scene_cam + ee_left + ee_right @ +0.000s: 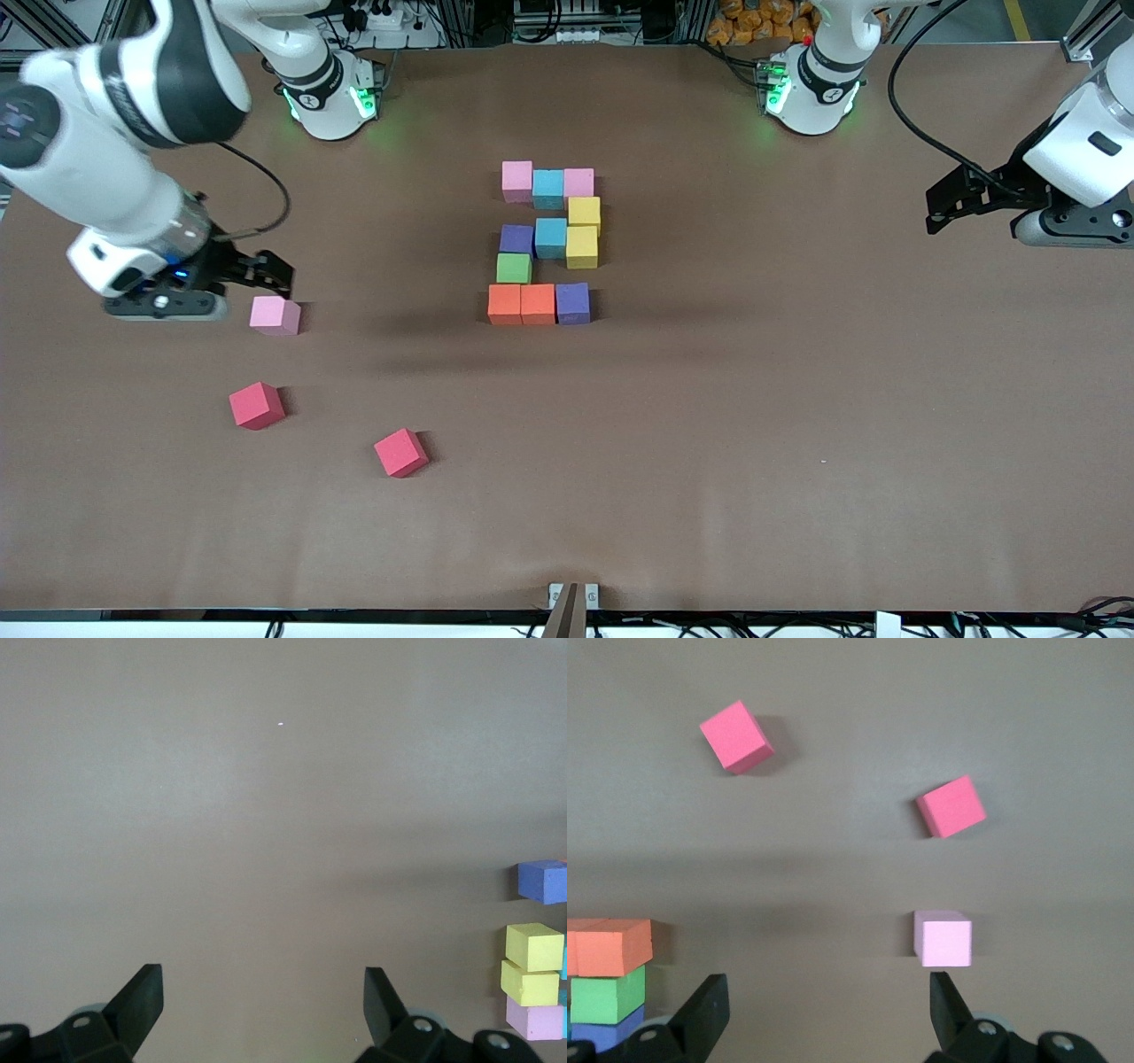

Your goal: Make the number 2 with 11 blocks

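You had the number 2 [547,244] done mid-table with eleven blocks, spare pink cube [275,315] and two red cubes [257,405] left aside, right gripper [270,275] and left gripper [943,208] both open, holding nothing.

Two white robot arms reach out from bases at the top of the front view, each bent away toward its own end of the counter [709,443] rather than toward the middle. The right arm sweeps down in a large curve, its wrist turned so the black right gripper [266,275] sits high over the counter with its jaws spread wide and holding nothing — in the right wrist view the two dark fingers [709,1010] stand well apart. The left arm waits at the other end, its left gripper [943,208] raised, pointing straight down, jaws likewise wide apart and empty.
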`<state>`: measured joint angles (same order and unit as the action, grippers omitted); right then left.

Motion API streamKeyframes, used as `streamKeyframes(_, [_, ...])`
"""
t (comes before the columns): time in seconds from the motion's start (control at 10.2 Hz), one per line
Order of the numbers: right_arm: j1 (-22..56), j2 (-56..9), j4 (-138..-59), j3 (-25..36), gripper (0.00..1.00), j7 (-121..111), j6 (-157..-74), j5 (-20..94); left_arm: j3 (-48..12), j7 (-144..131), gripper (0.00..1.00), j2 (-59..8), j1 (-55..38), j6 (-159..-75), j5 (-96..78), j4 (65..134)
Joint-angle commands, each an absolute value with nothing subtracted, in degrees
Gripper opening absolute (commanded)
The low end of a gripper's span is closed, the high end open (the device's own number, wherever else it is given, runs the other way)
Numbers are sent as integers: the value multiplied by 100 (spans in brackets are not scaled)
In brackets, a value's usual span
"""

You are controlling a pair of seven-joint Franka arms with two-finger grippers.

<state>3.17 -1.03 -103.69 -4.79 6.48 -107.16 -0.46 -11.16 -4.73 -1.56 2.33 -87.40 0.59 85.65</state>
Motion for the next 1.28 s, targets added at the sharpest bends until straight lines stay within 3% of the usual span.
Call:
streamKeyframes(0.0, [518, -132, -9136, 68, 100, 29, -9707, -35, -1134, -545, 100, -97, 237, -8666, 44, 8561])
streamKeyframes(0.39, [510, -158, -8009, 588, 100, -640, -8571, -26, -1125, -545, 100, -97, 255, -8666, 44, 8561])
streamKeyframes(1.18, [475, -158, -7980, 703, 100, -703, -8455, -26, -1107, -536, 100, -105, 255, -8666, 53, 8561])
